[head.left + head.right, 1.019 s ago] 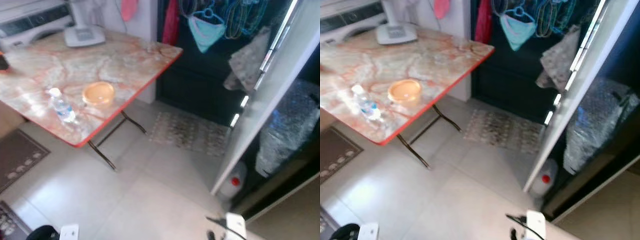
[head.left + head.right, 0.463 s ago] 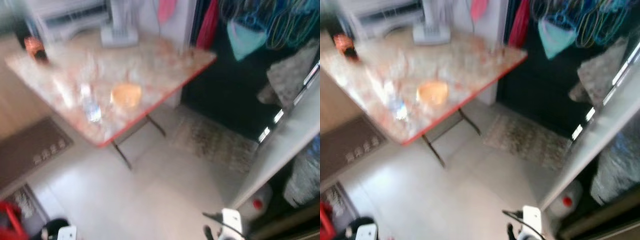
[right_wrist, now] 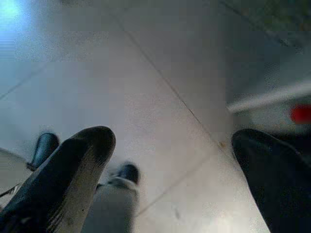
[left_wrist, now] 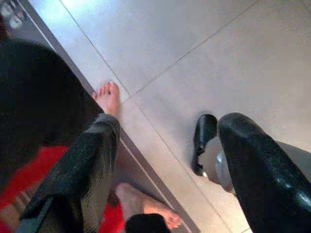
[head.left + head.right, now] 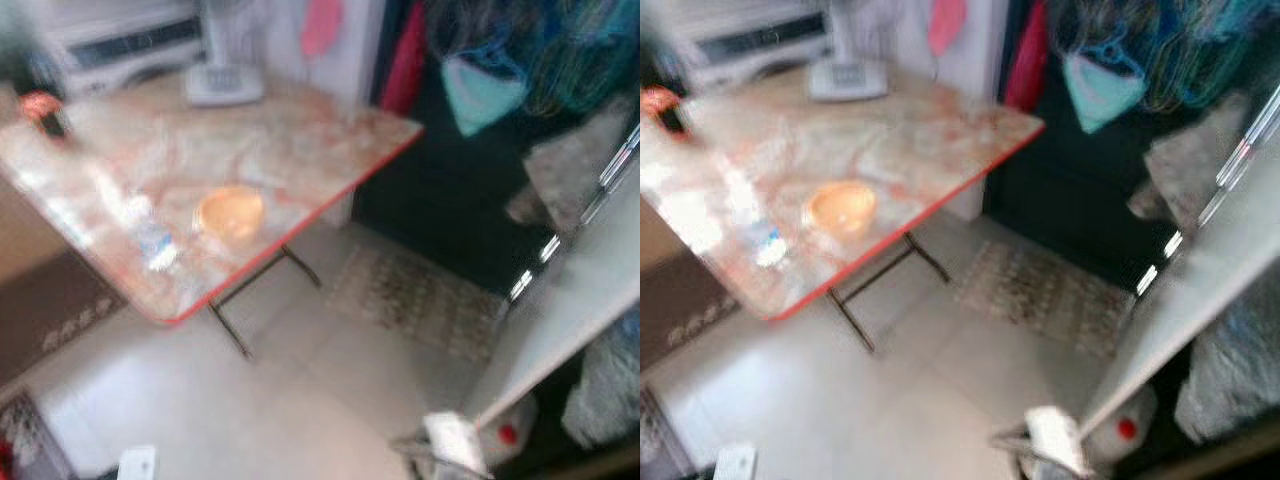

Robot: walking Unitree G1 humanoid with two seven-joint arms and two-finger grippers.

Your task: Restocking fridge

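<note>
On the marble-patterned table [image 5: 330, 130], a water bottle [image 5: 150, 240] lies left of an orange bowl [image 5: 229, 212]; right of the table stands the fridge door [image 5: 570, 300]. Blur could spoil the approach. Right gripper [image 3: 170, 179] spread wide; left gripper [image 4: 252, 170] I cannot tell.

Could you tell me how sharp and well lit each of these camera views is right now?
Left and right eye views: motion-blurred throughout, with glare on the table washing out the water bottle; the orange bowl stays readable. Left wrist view: bright and fairly sharp on the floor tiles. Right wrist view: dimmer and soft, right gripper fingers spread.
</note>
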